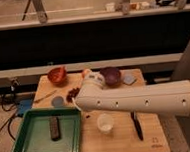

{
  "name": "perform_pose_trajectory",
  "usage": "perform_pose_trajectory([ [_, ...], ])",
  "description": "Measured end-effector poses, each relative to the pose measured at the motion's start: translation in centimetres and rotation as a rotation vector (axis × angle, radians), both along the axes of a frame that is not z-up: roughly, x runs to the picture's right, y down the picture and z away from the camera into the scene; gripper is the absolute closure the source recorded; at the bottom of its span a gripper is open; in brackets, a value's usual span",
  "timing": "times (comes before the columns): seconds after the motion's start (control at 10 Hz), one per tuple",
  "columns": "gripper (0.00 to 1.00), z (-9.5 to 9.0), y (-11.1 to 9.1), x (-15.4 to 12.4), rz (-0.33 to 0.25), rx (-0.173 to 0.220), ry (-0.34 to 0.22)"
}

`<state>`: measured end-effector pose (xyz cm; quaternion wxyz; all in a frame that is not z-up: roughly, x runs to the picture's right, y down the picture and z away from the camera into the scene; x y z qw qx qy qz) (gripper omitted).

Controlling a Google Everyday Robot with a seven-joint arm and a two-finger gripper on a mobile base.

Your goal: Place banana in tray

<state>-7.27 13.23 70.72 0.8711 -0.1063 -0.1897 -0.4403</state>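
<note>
The green tray [24, 149] lies at the front left of the wooden table, with a dark bar-shaped thing [54, 128] in it. My white arm [141, 101] reaches in from the right across the table. My gripper [78, 101] is at the arm's left end, just above the tray's far right corner. The banana does not show; it may be hidden behind the arm's end.
A white cup [104, 123] and a black pen-like tool [136, 125] lie in front of the arm. Behind it are an orange bowl [57, 75], a purple bowl [111, 75], a blue sponge [129, 78], an apple [85, 72], a wooden stick [45, 96] and a grey disc [58, 100].
</note>
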Motion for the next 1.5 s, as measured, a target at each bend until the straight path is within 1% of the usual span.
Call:
perform_pose_trajectory([
  [0.4, 1.0, 0.1, 0.4, -1.0, -0.029, 0.006, -0.043],
  [0.9, 1.0, 0.6, 1.1, -2.9, -0.075, 0.01, -0.105],
  [1.5, 1.0, 1.6, 1.7, -4.9, -0.121, 0.012, -0.18],
])
